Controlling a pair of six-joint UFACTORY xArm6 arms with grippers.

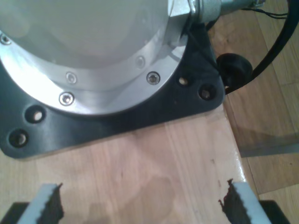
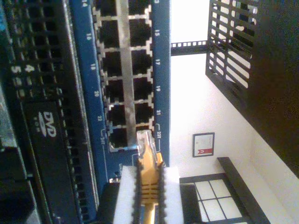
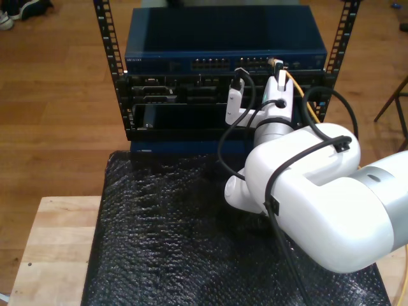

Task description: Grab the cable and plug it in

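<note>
at the switch port, gripped cable [image 2: 148, 179]

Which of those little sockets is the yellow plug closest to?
The plug sits at the end socket of the row beside "23T", nearest my second gripper; the others lie farther along.

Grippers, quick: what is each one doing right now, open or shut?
My first gripper: open, holding nothing, over the wooden table.
My second gripper: shut on the cable, plug at the switch.

One yellow cable [image 2: 149, 179], one blue switch [image 3: 226, 39], one rack [image 3: 223, 95], one black mat [image 3: 166, 236], perhaps two port blocks [image 3: 245, 63]
</note>
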